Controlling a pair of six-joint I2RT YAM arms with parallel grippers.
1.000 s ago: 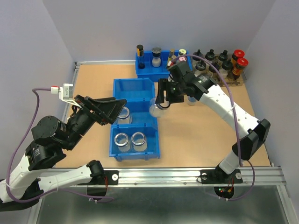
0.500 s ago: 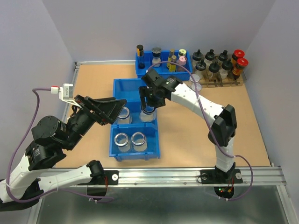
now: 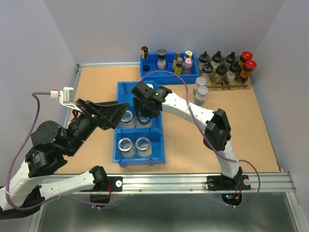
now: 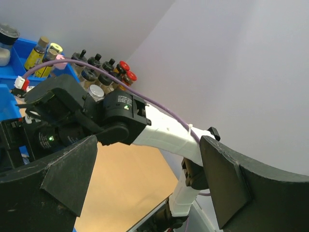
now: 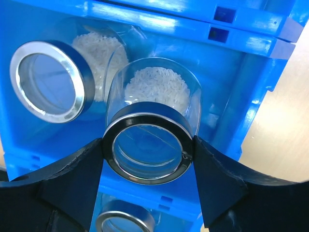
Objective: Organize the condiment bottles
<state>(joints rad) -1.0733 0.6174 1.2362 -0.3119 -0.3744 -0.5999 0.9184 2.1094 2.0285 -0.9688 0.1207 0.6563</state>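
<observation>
Right gripper [image 5: 147, 155] clamps a jar [image 5: 150, 94] inside the blue bin [image 5: 244, 72] — right of another jar [image 5: 48, 82]; left gripper [image 4: 149, 181] spread wide, empty.

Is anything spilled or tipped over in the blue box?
Nothing stands out. The clear glass jar with a silvery rim gripped by the right tool has its white grains inside, and no grains lie loose in the blue plastic bin.

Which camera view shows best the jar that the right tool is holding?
The right wrist view: the jar is central there, gripped at its silvery rim by the right tool, with white grains inside, over the bin. In the top view the tool hides most of it. The left wrist view does not show it.
</observation>
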